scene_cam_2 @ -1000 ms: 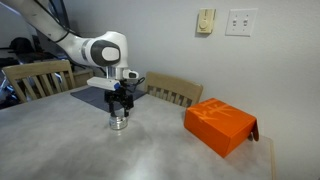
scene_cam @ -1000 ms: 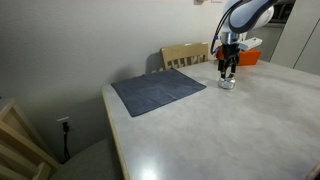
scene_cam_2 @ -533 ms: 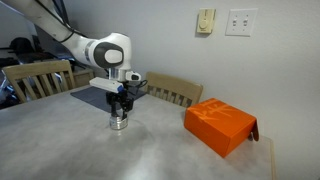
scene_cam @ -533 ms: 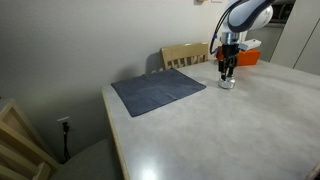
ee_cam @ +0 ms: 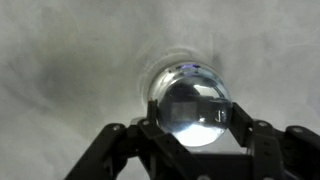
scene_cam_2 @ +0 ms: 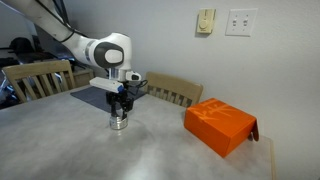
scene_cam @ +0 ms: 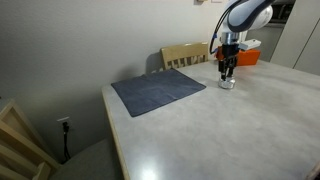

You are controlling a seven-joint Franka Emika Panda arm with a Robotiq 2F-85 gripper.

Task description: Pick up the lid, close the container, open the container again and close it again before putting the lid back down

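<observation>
The container [scene_cam: 227, 85] [scene_cam_2: 119, 124] is a small squat jar standing on the table beside the grey mat. My gripper [scene_cam: 227, 74] [scene_cam_2: 120, 110] points straight down right over it. In the wrist view the lid [ee_cam: 196, 105] is a shiny round disc filling the space between the two black fingers [ee_cam: 146, 128]. Both fingers press against its sides, so the gripper [ee_cam: 196, 118] is shut on it. A pale ring of the container [ee_cam: 163, 66] shows just beyond the lid. I cannot tell whether the lid rests on the jar or sits slightly above it.
An orange box [scene_cam_2: 220, 125] [scene_cam: 247, 55] lies on the table a short way from the jar. A grey mat [scene_cam: 158, 90] [scene_cam_2: 100, 96] covers the corner by the wooden chairs [scene_cam: 185, 54] [scene_cam_2: 40, 78]. The pale tabletop [scene_cam: 230, 130] stretches wide around them.
The jaws have closed in from wide open onto the lid's sides. The arm has stayed over the jar, and nothing has moved in the last half second.
</observation>
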